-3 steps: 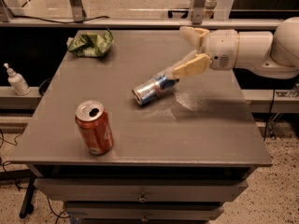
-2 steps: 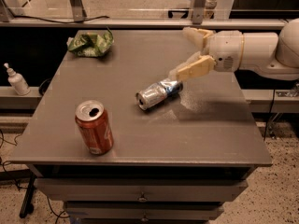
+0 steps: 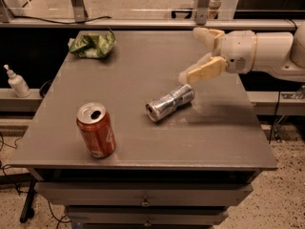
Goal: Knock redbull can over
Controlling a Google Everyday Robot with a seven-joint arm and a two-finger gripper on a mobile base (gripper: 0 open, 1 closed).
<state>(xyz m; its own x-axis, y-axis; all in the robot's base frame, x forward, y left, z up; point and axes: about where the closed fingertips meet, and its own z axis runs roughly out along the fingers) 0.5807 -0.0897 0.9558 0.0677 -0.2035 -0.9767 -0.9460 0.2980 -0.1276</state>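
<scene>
1. Dim, warm light overall.
2. The gripper [image 3: 190, 55], at upper right of the frame, is the brightest thing and throws a soft shadow onto the table [image 3: 143, 56] below it.
3. Pale glints streak the redbull can [image 3: 170, 102].

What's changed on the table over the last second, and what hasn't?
The redbull can, already lying on its side, rolled a little toward the near edge of the table and picture-right. The end effector, open and holding nothing, drew back slightly to picture-right and hovers close behind the can. The upright red soda can and the crumpled green bag have not moved.
</scene>
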